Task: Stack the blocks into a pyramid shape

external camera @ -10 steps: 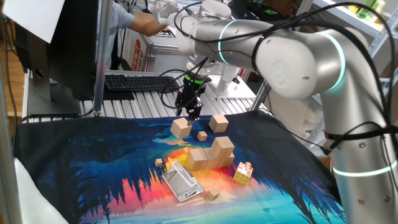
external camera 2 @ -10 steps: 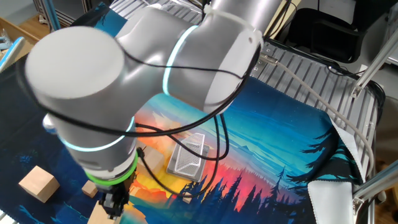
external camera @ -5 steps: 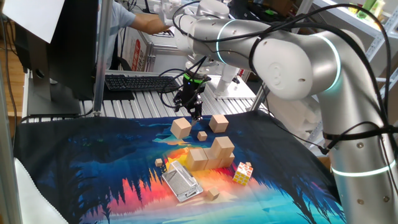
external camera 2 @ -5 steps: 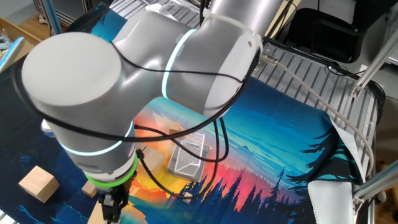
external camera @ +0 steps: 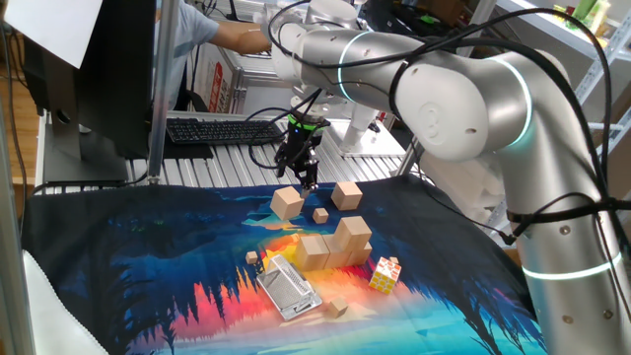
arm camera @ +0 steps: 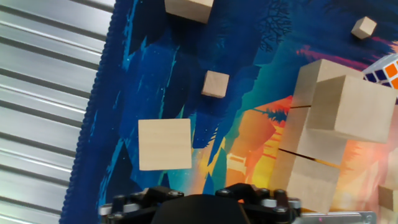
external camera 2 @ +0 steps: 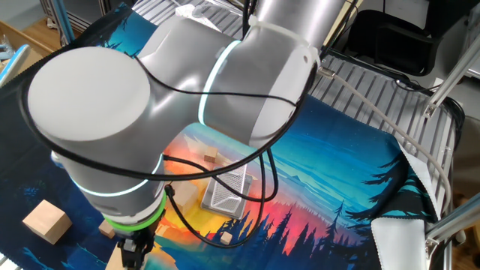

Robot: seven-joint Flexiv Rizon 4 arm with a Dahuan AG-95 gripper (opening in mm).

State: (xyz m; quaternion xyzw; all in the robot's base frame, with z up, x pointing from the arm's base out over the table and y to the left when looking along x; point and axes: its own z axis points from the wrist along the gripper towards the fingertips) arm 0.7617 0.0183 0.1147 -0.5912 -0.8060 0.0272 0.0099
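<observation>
Three tan blocks lie in a row (external camera: pixel 328 251) on the mat, with a fourth (external camera: pixel 353 232) stacked on top. Two more blocks lie loose behind them, one at the left (external camera: pixel 287 202) and one at the right (external camera: pixel 346 194). My gripper (external camera: pixel 302 176) hovers empty just above and behind the left loose block, and its jaws look open. In the hand view that block (arm camera: pixel 165 144) lies just left of centre, the other loose block (arm camera: pixel 188 9) shows at the top edge, and the stack (arm camera: pixel 350 106) is at the right. In the other fixed view the arm hides most blocks.
A small wooden cube (external camera: pixel 320 214) lies between the loose blocks. A multicoloured puzzle cube (external camera: pixel 385 274) and a silver slotted object (external camera: pixel 289 288) lie in front of the stack, with tiny cubes (external camera: pixel 336 308) nearby. The mat's back edge meets a ribbed metal table (arm camera: pixel 43 93).
My gripper has stayed near the left loose block. The blocks have not moved.
</observation>
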